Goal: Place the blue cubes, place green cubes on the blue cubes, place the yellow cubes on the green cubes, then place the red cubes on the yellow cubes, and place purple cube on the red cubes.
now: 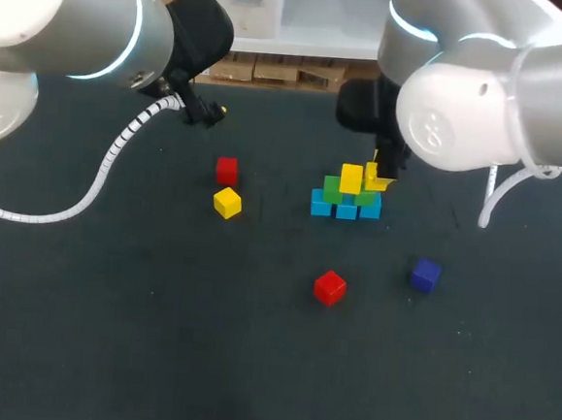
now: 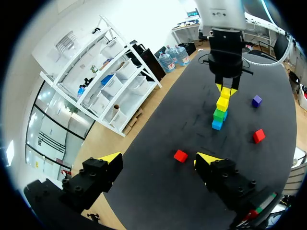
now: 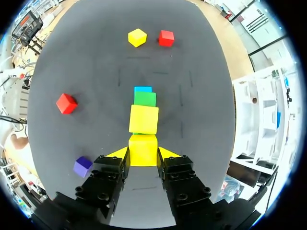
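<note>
Dark matte table (image 1: 154, 336); R pincer (image 3: 143, 153) grips yellow cube (image 3: 142, 145).

From above and behind, the head camera looks down over the whole dark matte table (image 1: 133, 354). The left wrist camera sits high and well back, facing across the table towards the stack of blue, green and yellow plastic cubes (image 2: 219, 114). The right wrist camera hangs close over that stack, with a yellow plastic cube (image 3: 142, 149) just ahead of it. All three views share the stack and a loose red plastic cube (image 1: 329, 288).
</note>
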`<action>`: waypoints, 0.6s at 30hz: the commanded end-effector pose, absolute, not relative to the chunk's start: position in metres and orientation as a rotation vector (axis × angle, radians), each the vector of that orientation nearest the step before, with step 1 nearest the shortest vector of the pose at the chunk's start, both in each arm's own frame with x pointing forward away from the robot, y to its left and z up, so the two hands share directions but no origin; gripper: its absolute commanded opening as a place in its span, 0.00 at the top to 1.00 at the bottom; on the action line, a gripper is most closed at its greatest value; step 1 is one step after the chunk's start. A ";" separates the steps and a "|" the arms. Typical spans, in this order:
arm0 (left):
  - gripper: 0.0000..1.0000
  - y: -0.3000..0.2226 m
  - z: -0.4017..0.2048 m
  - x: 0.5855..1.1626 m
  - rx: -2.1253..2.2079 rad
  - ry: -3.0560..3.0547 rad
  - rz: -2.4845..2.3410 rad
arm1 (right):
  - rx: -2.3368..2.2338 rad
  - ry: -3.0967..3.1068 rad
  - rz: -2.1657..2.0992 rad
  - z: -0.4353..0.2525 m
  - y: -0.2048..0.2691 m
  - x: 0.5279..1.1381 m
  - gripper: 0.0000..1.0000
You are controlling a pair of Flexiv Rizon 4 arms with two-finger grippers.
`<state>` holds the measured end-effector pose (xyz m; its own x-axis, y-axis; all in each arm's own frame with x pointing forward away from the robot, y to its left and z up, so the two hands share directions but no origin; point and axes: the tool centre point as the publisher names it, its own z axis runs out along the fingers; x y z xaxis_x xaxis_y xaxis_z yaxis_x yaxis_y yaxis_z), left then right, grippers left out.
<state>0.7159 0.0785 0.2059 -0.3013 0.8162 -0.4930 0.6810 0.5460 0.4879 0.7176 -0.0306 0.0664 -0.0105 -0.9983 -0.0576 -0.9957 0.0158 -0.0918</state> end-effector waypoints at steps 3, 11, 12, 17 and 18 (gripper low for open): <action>0.00 0.079 0.206 0.716 1.204 2.063 0.237 | -2.138 2.154 -0.042 0.064 -0.029 0.720 1.00; 0.00 0.079 0.206 0.716 1.204 2.063 0.237 | -2.148 2.139 -0.051 0.063 -0.028 0.721 1.00; 0.00 0.079 0.206 0.716 1.204 2.063 0.237 | -2.148 2.139 -0.050 0.062 -0.028 0.721 0.99; 0.00 0.079 0.206 0.716 1.204 2.063 0.237 | -2.149 2.138 -0.050 0.061 -0.028 0.722 0.97; 0.00 0.079 0.206 0.716 1.204 2.063 0.237 | -2.151 2.137 -0.051 0.061 -0.028 0.722 0.96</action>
<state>0.7159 0.0785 0.2059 -0.3013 0.8162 -0.4930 0.6811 0.5460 0.4879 0.7213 -0.0280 0.0618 0.0078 -0.9986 -0.0522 -0.9949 -0.0024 -0.1012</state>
